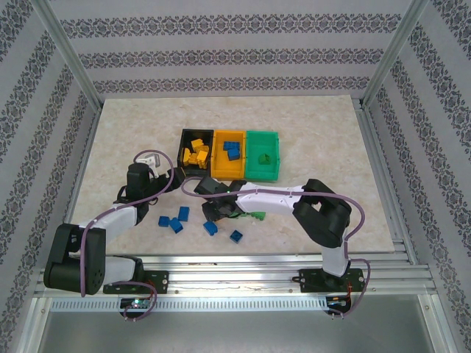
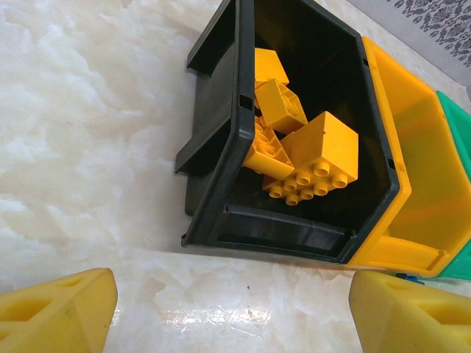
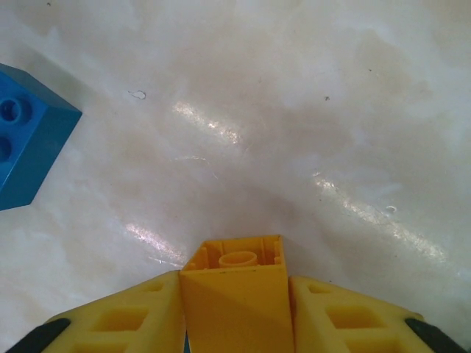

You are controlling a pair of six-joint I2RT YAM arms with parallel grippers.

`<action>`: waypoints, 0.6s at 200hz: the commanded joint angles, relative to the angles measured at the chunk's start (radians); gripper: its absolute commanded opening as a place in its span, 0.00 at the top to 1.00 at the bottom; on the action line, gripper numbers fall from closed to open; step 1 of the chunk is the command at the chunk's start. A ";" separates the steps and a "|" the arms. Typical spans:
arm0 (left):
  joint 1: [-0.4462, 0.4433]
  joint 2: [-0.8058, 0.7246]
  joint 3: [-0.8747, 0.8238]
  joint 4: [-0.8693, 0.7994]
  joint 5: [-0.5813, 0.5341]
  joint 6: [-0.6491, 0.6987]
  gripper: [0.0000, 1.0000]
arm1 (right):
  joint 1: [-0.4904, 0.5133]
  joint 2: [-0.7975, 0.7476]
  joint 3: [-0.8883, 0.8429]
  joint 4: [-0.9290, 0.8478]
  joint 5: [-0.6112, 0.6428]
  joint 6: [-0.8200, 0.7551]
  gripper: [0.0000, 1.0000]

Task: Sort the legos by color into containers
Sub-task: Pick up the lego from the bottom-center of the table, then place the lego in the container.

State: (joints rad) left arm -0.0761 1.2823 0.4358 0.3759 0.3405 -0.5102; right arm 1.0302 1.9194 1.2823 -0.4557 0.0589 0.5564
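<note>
The right gripper (image 3: 235, 312) is clenched on a yellow brick (image 3: 234, 276), hollow underside showing, over the marble table (image 3: 294, 110), with a blue brick (image 3: 29, 140) nearby. The left gripper (image 2: 235, 323) hangs released and empty before the black bin (image 2: 221, 132), which holds yellow bricks (image 2: 316, 158). From above, 5 loose blue bricks (image 1: 176, 225) lie near the arms, and more sit in the orange-yellow bin (image 1: 221, 168).

Three joined bins stand in a row: black bin (image 1: 182, 151), orange bin (image 1: 216, 160), green bin (image 1: 263, 134). Yellow bricks (image 2: 309, 158) lie heaped in the black bin, blue bricks (image 1: 232, 147) in the orange bin, one green brick (image 1: 266, 157) in the green bin. Nearer than the row, five loose blue bricks (image 1: 176, 224) lie scattered on the worktop (image 1: 132, 132). A yellow brick (image 3: 234, 279) sits clamped in the right hand (image 3: 235, 316).
</note>
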 commanded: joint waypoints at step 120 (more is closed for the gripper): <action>0.042 -0.047 -0.041 0.045 -0.032 -0.042 0.18 | -0.145 0.026 0.334 0.020 -0.024 -0.154 0.66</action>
State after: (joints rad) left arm -0.0521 1.2690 0.4152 0.3809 0.3317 -0.5327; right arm 0.9180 1.9198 1.5261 -0.4667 0.0368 0.4618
